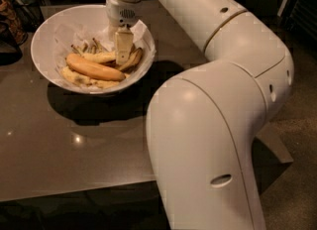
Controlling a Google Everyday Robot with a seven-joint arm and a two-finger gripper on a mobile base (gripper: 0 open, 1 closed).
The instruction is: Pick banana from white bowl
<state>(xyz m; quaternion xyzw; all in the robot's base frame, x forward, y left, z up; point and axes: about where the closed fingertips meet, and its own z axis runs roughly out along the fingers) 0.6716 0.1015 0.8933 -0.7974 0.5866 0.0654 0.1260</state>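
The white bowl [54,30] stands on the dark table at the upper left, lined with crinkled white paper. Several bananas lie in it; the topmost banana [94,69] lies across the middle, orange-yellow, with others [101,56] behind and under it. My gripper [123,54] reaches down into the bowl's right half from above, its pale fingers [124,43] among the bananas at the back right, touching the pile. The big white arm fills the right side of the view.
The dark glossy table [59,144] runs to a front edge near the bottom. A dark wicker object [12,16] stands at the far left next to the bowl. The floor [297,164] shows at the right.
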